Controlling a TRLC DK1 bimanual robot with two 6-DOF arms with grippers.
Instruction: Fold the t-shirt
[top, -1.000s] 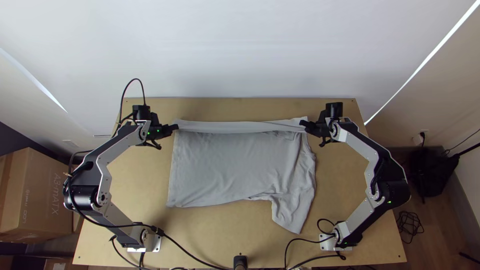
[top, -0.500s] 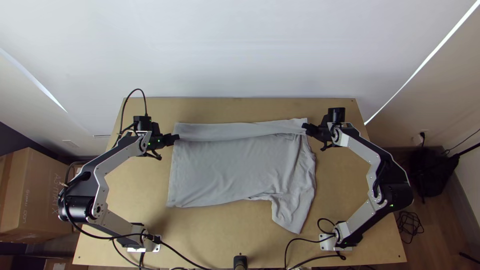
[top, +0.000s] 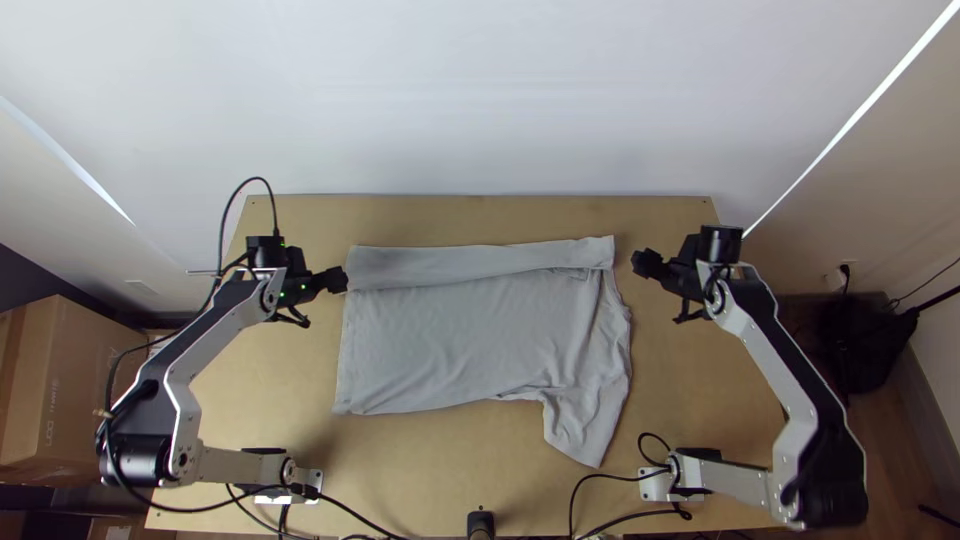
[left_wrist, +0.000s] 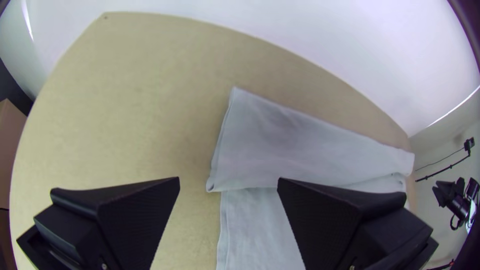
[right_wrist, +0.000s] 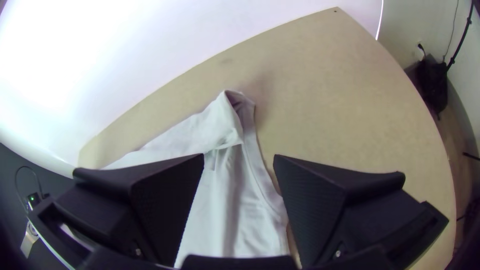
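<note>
A box (top: 60, 385) stands on the floor beside the table (top: 715, 400), on the left arm's side; what it holds I cannot tell. A black bag (top: 850, 345) is on the floor beyond the table's other side. Cables (top: 576, 505) cross the near edge, clear of the shirt (top: 470, 340), which lies mid-table, its far side folded over in a strip, a sleeve toward the right arm's base. The left gripper (top: 340, 279) and right gripper (top: 638, 260) are wide open and empty near opposite ends of that strip.
</note>
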